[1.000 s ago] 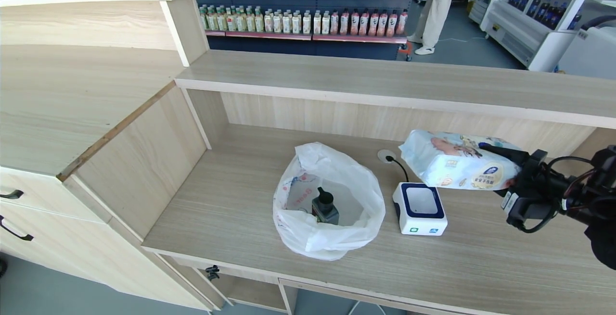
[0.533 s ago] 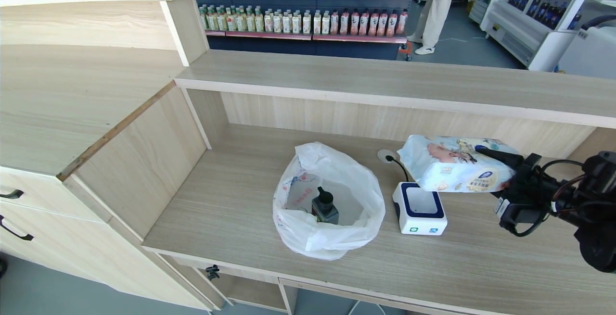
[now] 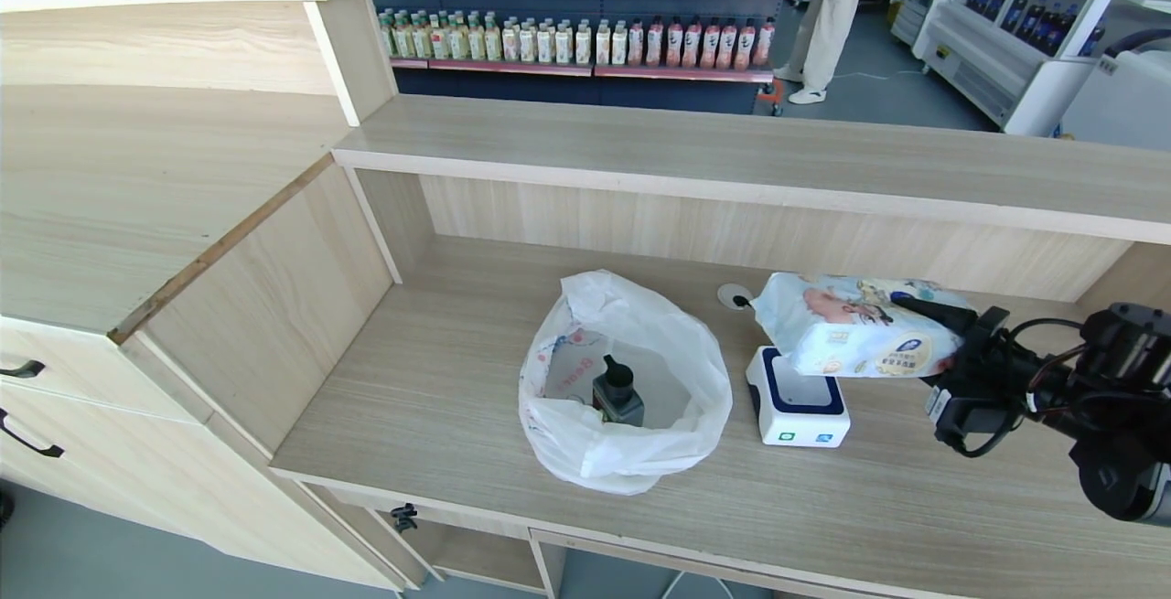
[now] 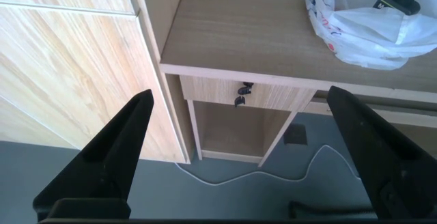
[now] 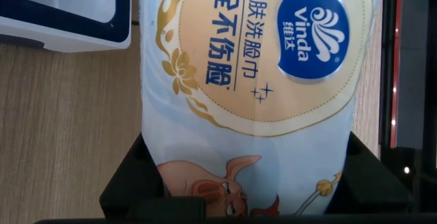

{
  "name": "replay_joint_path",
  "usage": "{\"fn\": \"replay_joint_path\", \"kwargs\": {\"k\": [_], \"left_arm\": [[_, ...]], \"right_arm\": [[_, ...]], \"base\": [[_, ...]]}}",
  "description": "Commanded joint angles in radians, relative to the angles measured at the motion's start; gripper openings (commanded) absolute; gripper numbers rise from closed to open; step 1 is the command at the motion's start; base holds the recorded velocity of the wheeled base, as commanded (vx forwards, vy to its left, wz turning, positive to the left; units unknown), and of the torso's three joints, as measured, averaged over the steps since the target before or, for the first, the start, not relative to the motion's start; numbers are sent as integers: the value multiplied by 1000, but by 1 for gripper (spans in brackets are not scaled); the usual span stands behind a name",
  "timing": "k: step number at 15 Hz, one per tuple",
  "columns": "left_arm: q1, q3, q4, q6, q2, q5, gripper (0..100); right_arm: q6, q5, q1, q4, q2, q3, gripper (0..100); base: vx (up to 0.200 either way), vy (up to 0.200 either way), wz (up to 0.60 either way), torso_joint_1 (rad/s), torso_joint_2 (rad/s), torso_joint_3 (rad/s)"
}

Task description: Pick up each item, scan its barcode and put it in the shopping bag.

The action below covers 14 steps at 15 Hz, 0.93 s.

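Note:
My right gripper is shut on a soft pack of tissues, white and pale blue with cartoon print. The pack hangs nearly level just above the white barcode scanner, overlapping its dark-framed window. In the right wrist view the pack lies between both fingers, with the scanner beyond it. The white shopping bag stands open left of the scanner with a dark bottle inside. My left gripper is open and holds nothing, raised in front of the desk; the bag shows above it.
A black cable runs from the scanner to a round hole in the desk. The raised counter ledge overhangs the back. A side wall closes the desk on the left. A drawer with a key sits under the front edge.
My right gripper has lowered the tissue pack to just over the scanner. The bag, the bottle and the scanner have not moved.

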Motion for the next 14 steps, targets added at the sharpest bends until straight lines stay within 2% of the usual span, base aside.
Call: {"fn": "replay_joint_path", "kwargs": {"k": [1,14], "left_arm": [[0,0,0,0,1,0,100],[0,0,0,0,1,0,100]], "right_arm": [[0,5,2,-2,35,-13,0],[9,18,31,1,101,-54,0]], "base": [[0,0,0,0,0,0],[0,0,0,0,0,0]]}}
